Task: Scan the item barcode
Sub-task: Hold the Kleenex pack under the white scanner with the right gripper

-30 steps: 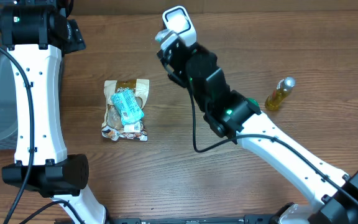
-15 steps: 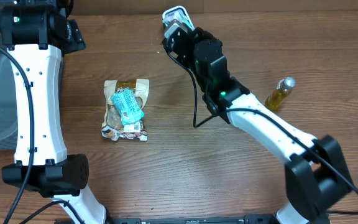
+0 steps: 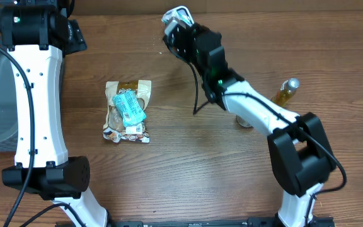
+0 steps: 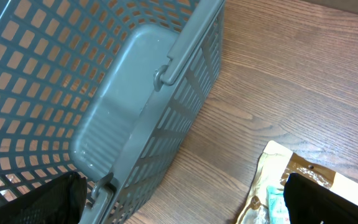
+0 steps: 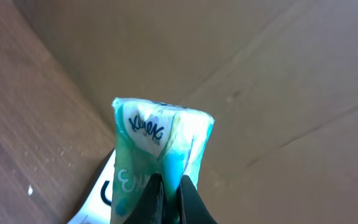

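The left arm (image 3: 38,107) is extended along the left side of the table from its base at the near edge. Its left gripper (image 4: 188,202) is held with the jaws spread wide, and only the dark fingertips (image 4: 45,199) are shown, at the lower corners of the wrist view. The right arm (image 3: 257,113) is reached diagonally from the near right towards the far middle, and the right gripper (image 3: 176,19) is pinched nearly closed on the lower edge of a tissue pack (image 5: 160,137).
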Robot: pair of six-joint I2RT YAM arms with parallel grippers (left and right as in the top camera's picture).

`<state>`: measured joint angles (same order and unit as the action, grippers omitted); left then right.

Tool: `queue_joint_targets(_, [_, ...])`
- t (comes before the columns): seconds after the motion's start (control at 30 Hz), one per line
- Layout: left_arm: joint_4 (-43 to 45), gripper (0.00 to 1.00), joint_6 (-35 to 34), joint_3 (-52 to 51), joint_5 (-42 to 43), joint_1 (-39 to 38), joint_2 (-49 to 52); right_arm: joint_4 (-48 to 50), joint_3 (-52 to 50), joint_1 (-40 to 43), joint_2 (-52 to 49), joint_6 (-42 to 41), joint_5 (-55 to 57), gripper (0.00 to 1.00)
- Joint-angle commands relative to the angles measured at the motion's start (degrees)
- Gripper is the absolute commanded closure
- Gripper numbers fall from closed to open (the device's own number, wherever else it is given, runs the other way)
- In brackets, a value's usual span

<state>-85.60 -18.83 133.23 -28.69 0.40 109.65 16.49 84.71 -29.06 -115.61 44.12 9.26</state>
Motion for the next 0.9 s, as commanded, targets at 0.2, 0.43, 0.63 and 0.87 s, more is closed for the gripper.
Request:
queue_joint_targets(0.2, [0.1, 0.0, 1.0, 1.1, 0.2, 0.0, -0.3, -9.5, 20.7, 2.1, -10.7, -1.2, -0.3, 0.97])
queue_joint_targets(0.43, [0.1, 0.01, 1.0, 1.1, 0.2, 0.0, -0.3, -5.6, 22.8, 2.2, -18.4, 8.9, 6.4, 0.97])
queue_joint_targets(0.63, [0.2, 0.01, 1.0, 1.1, 0.2, 0.0, -0.3, 0.4, 22.8, 2.2, -23.0, 11.7, 9.2, 0.97])
queue_joint_targets(0.87, [0.1, 0.01, 1.0, 1.1, 0.2, 0.0, -0.3, 2.2, 22.8, 2.8, -25.9, 12.3, 9.8, 0.97])
